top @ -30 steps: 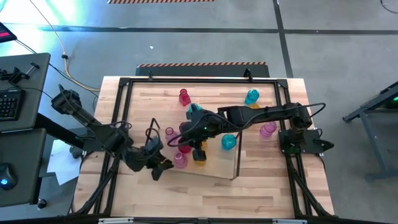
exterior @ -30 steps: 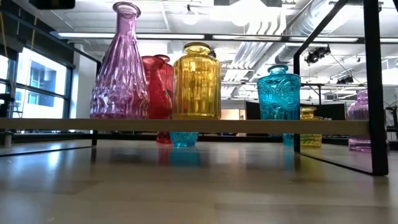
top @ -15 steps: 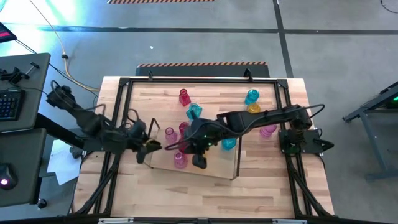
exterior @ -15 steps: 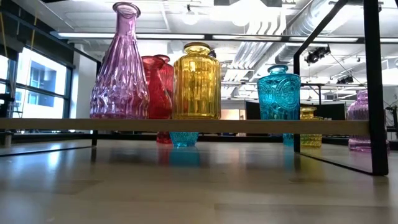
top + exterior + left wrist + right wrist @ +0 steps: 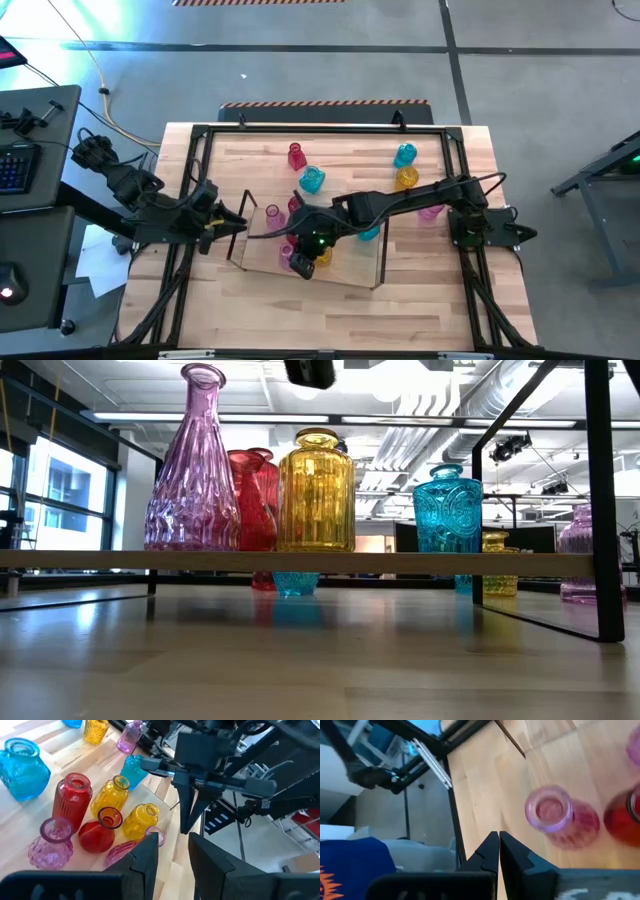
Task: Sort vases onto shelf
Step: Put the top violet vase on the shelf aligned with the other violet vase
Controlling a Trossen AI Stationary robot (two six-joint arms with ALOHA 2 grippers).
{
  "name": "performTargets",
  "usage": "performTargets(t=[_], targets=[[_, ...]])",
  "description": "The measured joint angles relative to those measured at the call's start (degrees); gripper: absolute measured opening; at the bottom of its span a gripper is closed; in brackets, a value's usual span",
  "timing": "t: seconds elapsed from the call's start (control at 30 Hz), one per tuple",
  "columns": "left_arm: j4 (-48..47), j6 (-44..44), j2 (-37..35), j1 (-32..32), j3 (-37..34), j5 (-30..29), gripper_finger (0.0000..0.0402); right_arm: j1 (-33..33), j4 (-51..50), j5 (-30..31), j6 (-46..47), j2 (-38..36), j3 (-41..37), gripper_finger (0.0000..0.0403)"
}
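The shelf (image 5: 350, 268) lies mid-table and carries pink (image 5: 288, 256), red (image 5: 295, 205), yellow (image 5: 322, 255) and cyan (image 5: 368, 232) vases, standing on their bases. More vases stand loose on the table behind it: red (image 5: 297, 155), cyan (image 5: 312, 180), cyan (image 5: 405, 154), yellow (image 5: 406, 177) and pink (image 5: 430, 210). My right gripper (image 5: 300, 266) hovers shut above the shelf's near left part, beside the pink vase (image 5: 560, 817). My left gripper (image 5: 228, 222) is open and empty, left of the shelf, pointing at the vases (image 5: 100, 827).
A black metal frame (image 5: 200, 135) runs around the wooden table. The shelf's dark end frames (image 5: 382, 255) stand upright at both short ends. Bare wood lies along the near edge (image 5: 330, 320). A desk with a keyboard (image 5: 15, 165) stands off the left side.
My left gripper has drawn back from the shelf's near left corner toward the table's left edge and risen. My right gripper has gone toward the near side over the shelf, sunk and rolled; it now shows at the top of the low view. The vases have kept still.
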Motion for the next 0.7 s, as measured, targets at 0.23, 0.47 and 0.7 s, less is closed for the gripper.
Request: performTargets(t=[0.23, 0.47, 0.7], targets=[[0.2, 3.2, -0.8, 0.0, 0.0, 0.6, 0.0099, 0.0, -4.7, 7.1, 5.2, 0.0, 0.0, 0.0000], [0.2, 4.4, -0.8, 0.0, 0.0, 0.8, 0.0099, -0.3, -9.8, 8.9, 7.5, 1.5, 0.0, 0.0000], [0.7, 4.8, -1.2, 0.0, 0.0, 1.7, 0.0099, -0.3, -6.5, 7.6, 9.1, 3.5, 0.0, 0.0000]])
